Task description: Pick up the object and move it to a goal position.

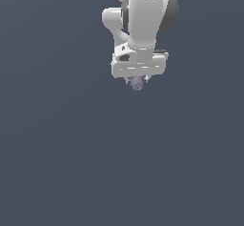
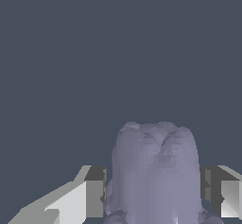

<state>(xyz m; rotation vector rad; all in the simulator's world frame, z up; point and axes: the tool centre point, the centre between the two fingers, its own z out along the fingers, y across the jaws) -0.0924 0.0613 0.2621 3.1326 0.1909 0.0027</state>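
Observation:
The object (image 1: 137, 83) is a small lumpy pale lavender-grey blob, seen just under the white gripper (image 1: 137, 80) in the exterior view. In the wrist view the object (image 2: 153, 171) fills the space between the two fingers (image 2: 94, 192), and both pads press against its sides. The gripper is shut on it. In the exterior view the fingertips show below the arm's white body. No goal marker shows in either view.
A plain dark grey-blue surface (image 1: 71, 163) fills both views. No other objects show.

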